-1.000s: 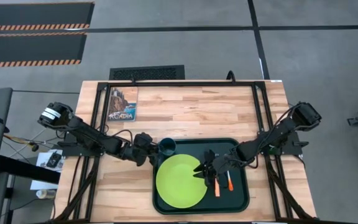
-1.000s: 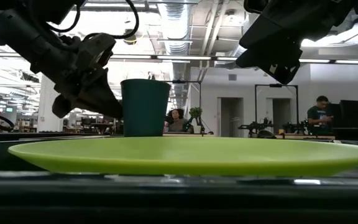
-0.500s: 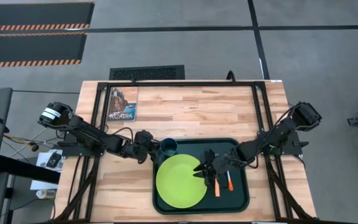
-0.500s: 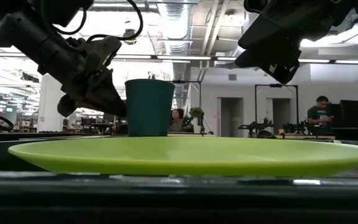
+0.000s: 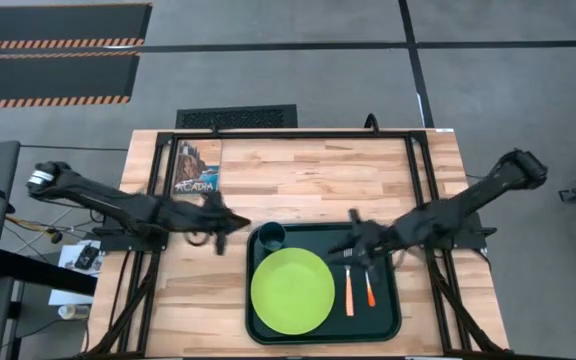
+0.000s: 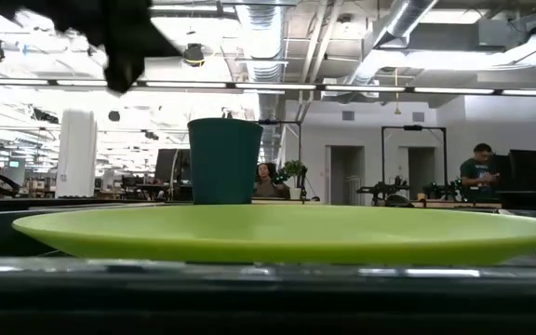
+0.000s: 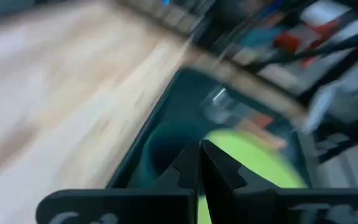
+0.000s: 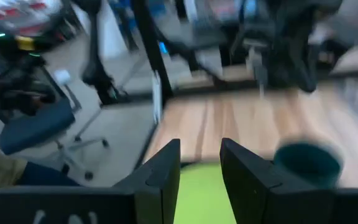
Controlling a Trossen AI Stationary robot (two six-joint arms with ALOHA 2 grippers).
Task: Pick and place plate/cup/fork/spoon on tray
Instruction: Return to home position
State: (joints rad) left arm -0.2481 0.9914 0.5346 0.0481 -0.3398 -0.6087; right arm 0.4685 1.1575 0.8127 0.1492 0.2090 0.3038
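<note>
The dark green tray (image 5: 388, 235) lies at the table's near middle. On it lie the lime-green plate (image 5: 292, 291) and, to its right, the fork and spoon (image 5: 349, 292) (image 5: 370, 292) side by side; which is which I cannot tell. The teal cup (image 5: 271, 236) stands upright in the tray's far left corner and also shows in the low view (image 6: 223, 160), behind the plate (image 6: 287, 233). My left gripper (image 5: 233, 221) is shut and empty, left of the cup, outside the tray. My right gripper (image 5: 354, 244) is open and empty, over the tray's far side.
A picture booklet (image 5: 198, 167) lies at the table's far left. Black frame rails (image 5: 298, 134) run along the table's far and side edges. Bare wood (image 5: 318, 180) lies beyond the tray. People (image 6: 477, 169) show in the room behind.
My left gripper has risen. The cup has slid slightly and now stands on the tray. My right gripper has risen and drawn back toward the far right, away from the fork and spoon, which lie still.
</note>
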